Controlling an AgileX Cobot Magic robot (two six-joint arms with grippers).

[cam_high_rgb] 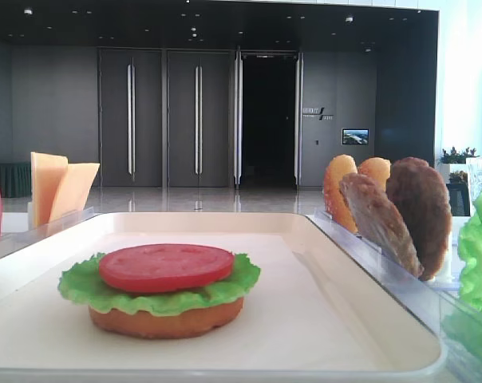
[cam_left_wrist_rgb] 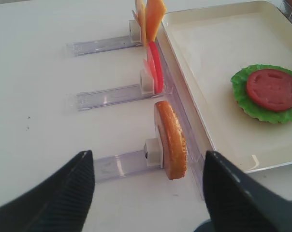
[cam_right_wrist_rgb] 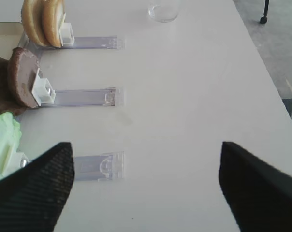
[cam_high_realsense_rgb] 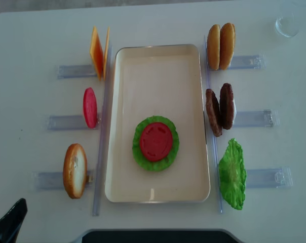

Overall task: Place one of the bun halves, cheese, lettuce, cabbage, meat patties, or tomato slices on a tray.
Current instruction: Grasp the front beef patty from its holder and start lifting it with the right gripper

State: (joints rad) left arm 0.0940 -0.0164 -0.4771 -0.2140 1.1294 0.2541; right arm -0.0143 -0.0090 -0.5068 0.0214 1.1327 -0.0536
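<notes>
Stack is waiting on a patty (cam_high_realsense_rgb: 220, 108), sitting at tray's (cam_high_realsense_rgb: 158, 192) 3 o'clock. Right gripper (cam_right_wrist_rgb: 146, 186) is hovering spread, empty; left gripper (cam_left_wrist_rgb: 148, 193) spread too. Next: reaching for it.

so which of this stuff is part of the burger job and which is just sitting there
For the job: tray, meat patties, bun halves, cheese, lettuce, tomato slice, clear holders.
Just there: glass, doors behind.
</notes>
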